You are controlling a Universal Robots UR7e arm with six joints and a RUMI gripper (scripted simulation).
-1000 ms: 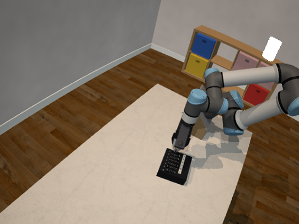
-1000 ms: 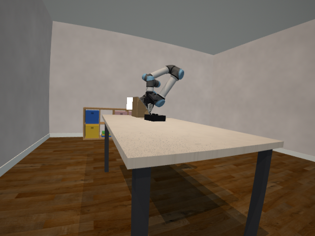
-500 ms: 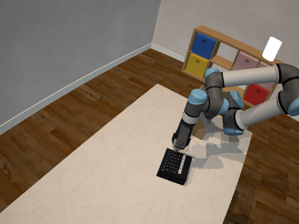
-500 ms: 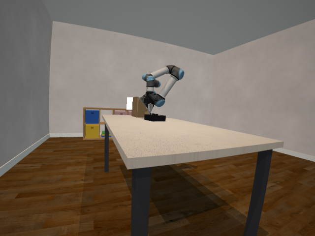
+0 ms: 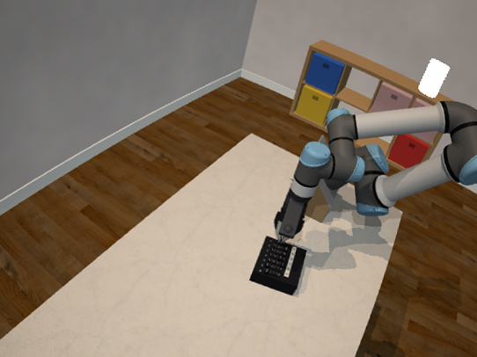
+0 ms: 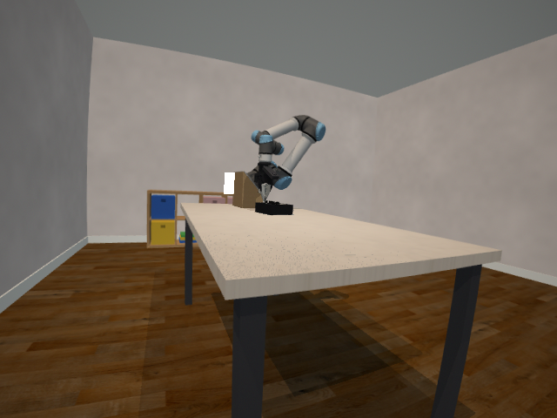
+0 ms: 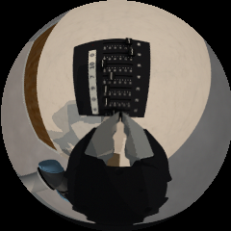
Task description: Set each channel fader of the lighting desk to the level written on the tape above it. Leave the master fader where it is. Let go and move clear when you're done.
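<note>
The lighting desk (image 5: 279,265) is a small black box on the pale table, with several fader slots in rows and a white tape strip (image 5: 291,262) of numbers along one side. It also shows in the exterior view (image 6: 273,208) and in the wrist view (image 7: 112,78), where the tape strip (image 7: 92,82) lies at its left and small fader caps stand at different places along the slots. My gripper (image 5: 281,240) (image 7: 120,113) is shut and empty, its tips pointing down at the desk's near end slot. I cannot tell whether the tips touch a fader cap.
A brown cardboard box (image 5: 320,204) stands on the table behind the arm. A wooden shelf (image 5: 368,103) with coloured bins is against the far wall. The table's edges lie well away from the desk.
</note>
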